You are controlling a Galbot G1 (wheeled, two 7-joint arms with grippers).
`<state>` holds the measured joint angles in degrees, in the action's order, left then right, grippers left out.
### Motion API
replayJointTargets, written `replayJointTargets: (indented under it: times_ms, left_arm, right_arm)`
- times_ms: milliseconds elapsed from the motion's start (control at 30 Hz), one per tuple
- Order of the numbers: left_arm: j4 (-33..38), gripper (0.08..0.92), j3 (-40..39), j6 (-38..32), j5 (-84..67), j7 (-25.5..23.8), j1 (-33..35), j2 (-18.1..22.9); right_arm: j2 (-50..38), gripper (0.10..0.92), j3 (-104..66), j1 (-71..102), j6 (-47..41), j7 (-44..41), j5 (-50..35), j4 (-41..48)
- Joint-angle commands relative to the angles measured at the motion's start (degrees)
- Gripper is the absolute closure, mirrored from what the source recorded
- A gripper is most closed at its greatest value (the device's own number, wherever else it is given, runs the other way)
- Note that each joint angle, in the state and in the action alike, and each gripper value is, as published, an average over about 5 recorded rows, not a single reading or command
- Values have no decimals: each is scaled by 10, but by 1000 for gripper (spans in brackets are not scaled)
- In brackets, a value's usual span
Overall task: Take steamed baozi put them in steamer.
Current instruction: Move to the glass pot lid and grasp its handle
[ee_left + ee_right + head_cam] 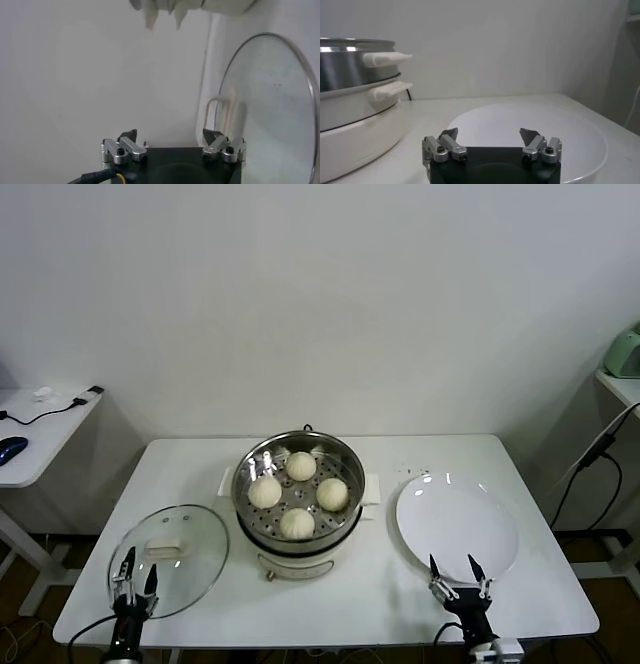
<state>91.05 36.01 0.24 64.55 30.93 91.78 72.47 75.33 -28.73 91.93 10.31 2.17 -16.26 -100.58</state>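
The steamer (344, 462) stands mid-table, a shiny steel pot on a cream base; its side shows in the right wrist view (350, 95). Several cream-white baozi lie on its perforated tray: one at the back (301, 465), one at the left (265, 492), one at the right (332, 494), one at the front (297, 523). My left gripper (137, 570) is open and empty at the front left, over the glass lid's near edge; it also shows in its own wrist view (171, 134). My right gripper (458, 567) is open and empty at the front right, by the white plate's near edge, also in its wrist view (489, 133).
A round glass lid (190, 546) lies flat left of the steamer; it also shows in the left wrist view (270, 105). A bare white plate (455, 519) lies right of the steamer, also in the right wrist view (530, 122). A side table (30, 454) with a mouse and cable stands at far left.
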Motion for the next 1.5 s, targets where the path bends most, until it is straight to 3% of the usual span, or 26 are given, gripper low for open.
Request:
replayJointTargets:
  times_ms: [33,867,1500]
  left_arm:
    - [-46,177,-5,7,80,12,-34,-1]
    - [-116,197,-25,13,39,-30,-117,-29]
    - [-146,727,-30,3,45,-25,-128,-19]
  right_arm:
    - [8,203,4,14,2,6,6,-11]
    - [6,203,17,21,2,17,12,-33]
    - [3,203,28,21,2,22,18,-40]
